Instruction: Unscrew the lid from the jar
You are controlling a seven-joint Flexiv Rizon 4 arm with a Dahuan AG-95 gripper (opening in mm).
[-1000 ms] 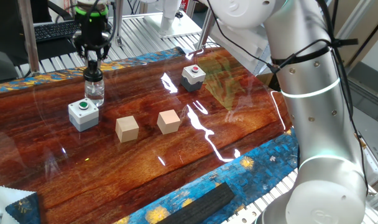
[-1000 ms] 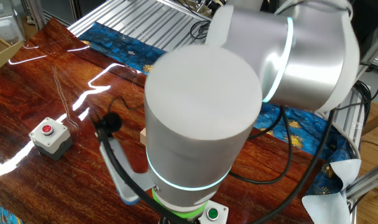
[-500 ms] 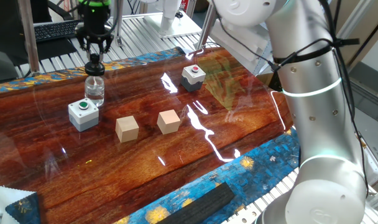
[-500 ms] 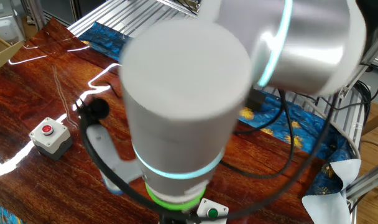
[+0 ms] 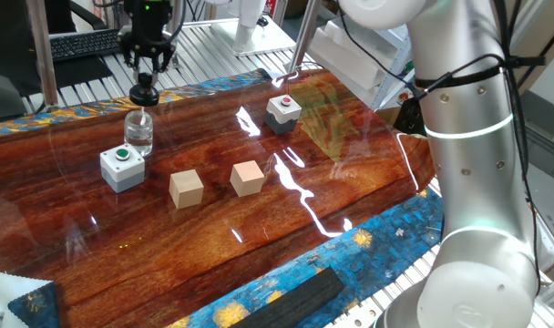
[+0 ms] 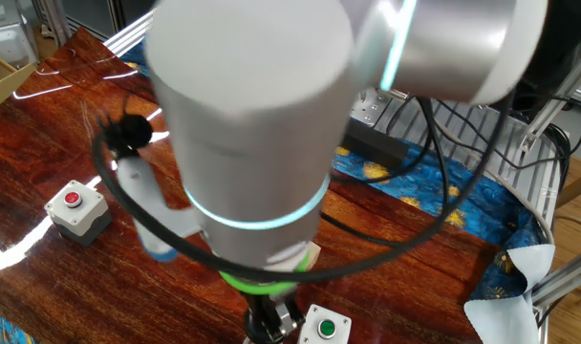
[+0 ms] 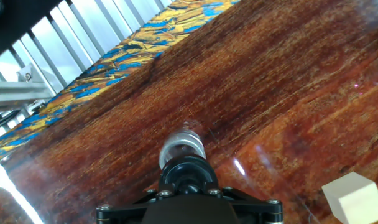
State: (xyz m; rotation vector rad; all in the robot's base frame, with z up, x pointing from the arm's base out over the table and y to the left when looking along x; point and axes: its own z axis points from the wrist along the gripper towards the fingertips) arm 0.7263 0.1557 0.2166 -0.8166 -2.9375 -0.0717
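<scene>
The clear glass jar (image 5: pixel 138 131) stands open on the wooden table at the back left, behind the grey box with a green button (image 5: pixel 121 168). My gripper (image 5: pixel 146 80) is shut on the small black lid (image 5: pixel 145 94) and holds it in the air above the jar, the lid's dropper tip still in its mouth. In the hand view the lid (image 7: pixel 187 177) sits between my fingers and the jar (image 7: pixel 182 147) shows below it, a little farther out. In the other fixed view the arm hides the jar; only the gripper's base (image 6: pixel 271 320) shows.
Two wooden cubes (image 5: pixel 186 189) (image 5: pixel 247 177) sit in front of the jar to its right. A grey box with a red button (image 5: pixel 282 112) stands at the back, also in the other fixed view (image 6: pixel 77 208). A cube corner (image 7: pixel 354 196) shows in the hand view.
My gripper has risen from the jar's top with the lid in it and drifted slightly right. The jar stays on the table without its lid.
</scene>
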